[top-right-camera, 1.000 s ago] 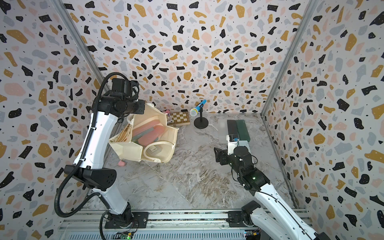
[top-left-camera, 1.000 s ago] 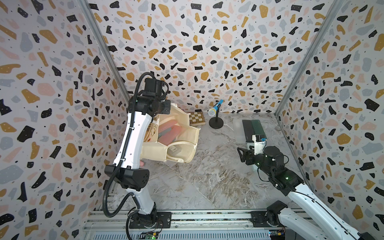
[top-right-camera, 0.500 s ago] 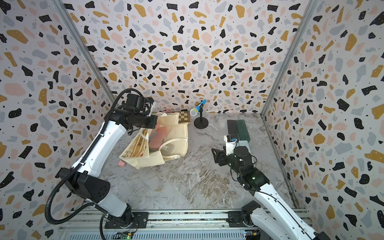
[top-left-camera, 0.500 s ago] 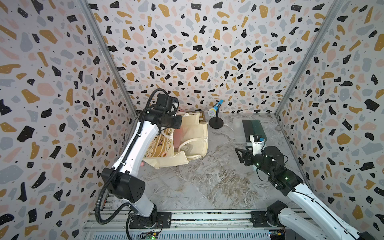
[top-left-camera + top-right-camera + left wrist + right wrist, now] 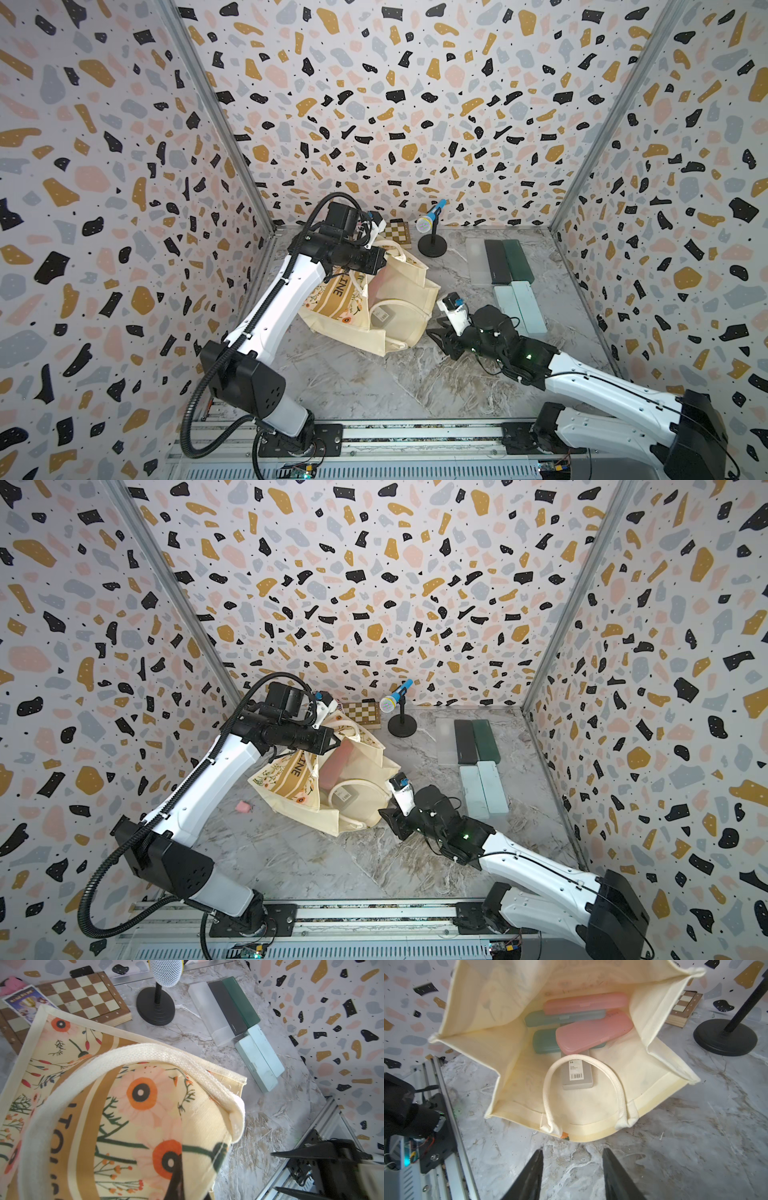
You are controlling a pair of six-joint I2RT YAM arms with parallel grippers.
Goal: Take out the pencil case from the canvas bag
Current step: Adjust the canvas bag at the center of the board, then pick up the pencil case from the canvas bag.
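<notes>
Since earlier, canvas bag (image 5: 405, 286) tipped; cream, floral, gaping.

Bag (image 5: 415, 299) cream w/ orange-floral print + tan band. Inside: pink cases (image 5: 593, 1032), teal cases (image 5: 546, 1043), grey case (image 5: 577, 1080). Chessboard (image 5: 83, 997) brown/cream checks. Table (image 5: 374, 382) grey marble; walls (image 5: 374, 104) terrazzo.

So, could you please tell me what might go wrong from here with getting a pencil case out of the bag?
The white handle loop lies across the grey pencil case; the open right pincer could snag it going in.
Only the shut left pincer holds up the mouth of the canvas bag; a slip would likely drop fabric over the cases.
The pink pencil case rests on a teal pencil case, so pulling it may drag that along.
</notes>
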